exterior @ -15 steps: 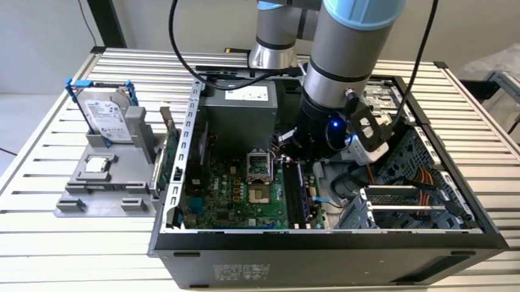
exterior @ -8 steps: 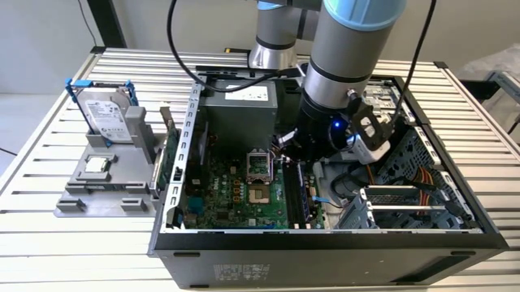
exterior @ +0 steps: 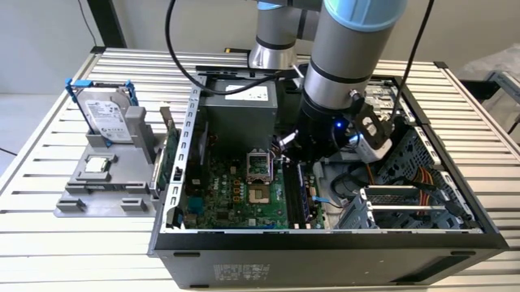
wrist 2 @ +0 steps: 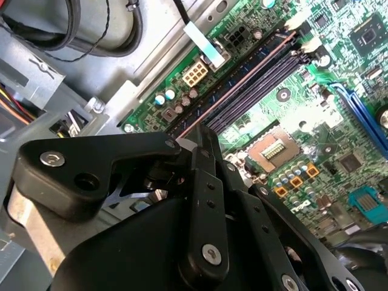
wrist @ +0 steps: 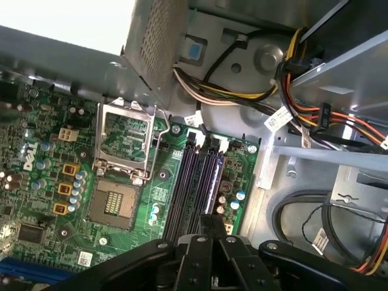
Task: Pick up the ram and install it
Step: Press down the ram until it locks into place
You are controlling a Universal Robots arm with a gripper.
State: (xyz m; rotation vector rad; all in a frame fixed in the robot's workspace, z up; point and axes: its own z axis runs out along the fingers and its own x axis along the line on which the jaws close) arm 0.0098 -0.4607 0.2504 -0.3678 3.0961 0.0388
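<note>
The ram [wrist 2: 242, 80] is a long, thin, dark stick standing on edge along the memory slots of the green motherboard [exterior: 235, 194], inside the open computer case. It also shows as a dark strip in the exterior view [exterior: 299, 198] and running away from the fingers in the first wrist view [wrist: 212, 182]. My gripper [wrist 2: 203, 142] is low inside the case at the stick, its black fingers closed together on the top edge. In the exterior view the arm's wrist covers most of the gripper [exterior: 307, 159]. Whether the stick is fully seated in its slot cannot be told.
An empty processor socket [exterior: 260, 167] lies beside the slots. The power supply [exterior: 240, 103] is at the back, with a drive cage [exterior: 398, 207] and cable bundles [wrist: 315, 115] on the exterior view's right. Outside the case, a grey fixture holds a hard drive [exterior: 106, 115] and a small chip [exterior: 97, 163].
</note>
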